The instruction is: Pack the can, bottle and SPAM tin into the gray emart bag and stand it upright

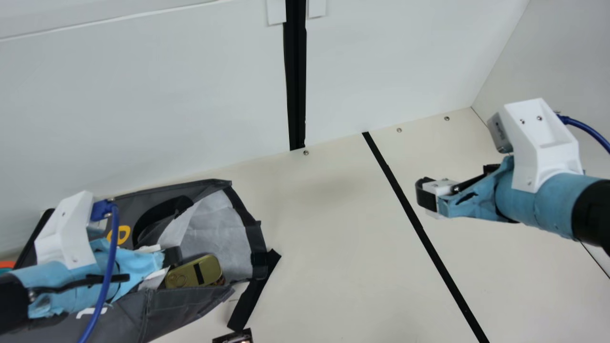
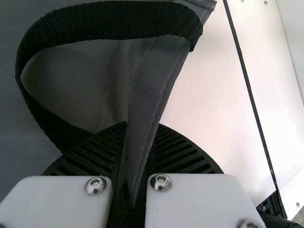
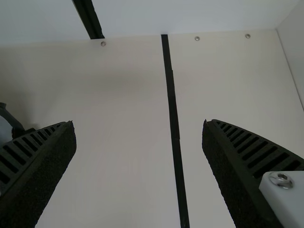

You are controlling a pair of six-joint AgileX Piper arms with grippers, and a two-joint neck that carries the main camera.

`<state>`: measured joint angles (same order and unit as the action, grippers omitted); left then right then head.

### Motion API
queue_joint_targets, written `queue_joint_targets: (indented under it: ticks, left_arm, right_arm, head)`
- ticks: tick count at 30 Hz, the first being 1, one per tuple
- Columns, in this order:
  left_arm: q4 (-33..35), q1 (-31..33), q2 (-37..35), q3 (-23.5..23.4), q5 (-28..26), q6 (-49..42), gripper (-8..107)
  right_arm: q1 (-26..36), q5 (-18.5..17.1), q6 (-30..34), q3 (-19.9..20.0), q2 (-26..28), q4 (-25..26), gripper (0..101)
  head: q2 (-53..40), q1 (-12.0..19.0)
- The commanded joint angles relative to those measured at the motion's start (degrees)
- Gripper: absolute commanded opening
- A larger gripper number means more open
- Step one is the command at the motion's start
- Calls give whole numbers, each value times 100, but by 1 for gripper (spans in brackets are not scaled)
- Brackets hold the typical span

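Observation:
The gray bag lies on its side at the left in the main view, mouth facing right and pale lining showing. Inside the mouth rests a gold tin; I cannot make out the can or bottle. My left gripper is over the bag beside the tin. In the left wrist view, the left gripper is shut on an edge of the gray bag, near a black handle loop. My right gripper hangs above the table, well right of the bag; in the right wrist view, the right gripper stands open and empty.
A black strap extends from the bag's mouth over the cream table. Below it is a small dark object, cut off by the view's edge. An orange and teal item sits at the far left. White walls stand behind.

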<state>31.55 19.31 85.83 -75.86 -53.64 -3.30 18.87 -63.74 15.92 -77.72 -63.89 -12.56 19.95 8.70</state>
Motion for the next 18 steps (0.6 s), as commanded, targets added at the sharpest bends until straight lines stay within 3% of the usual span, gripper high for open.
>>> queue_joint_targets:
  ticks: [1, 18]
  left_arm:
    - [0, 0, 0, 0, 0, 0, -8]
    - [0, 0, 0, 0, 0, 0, -8]
  right_arm:
    - [-7, 71, 113, 54, -72, -104, 95]
    - [-53, 883, 1315, 585, -754, -1131, 95]
  head:
    - [5, 130]
    - [5, 130]
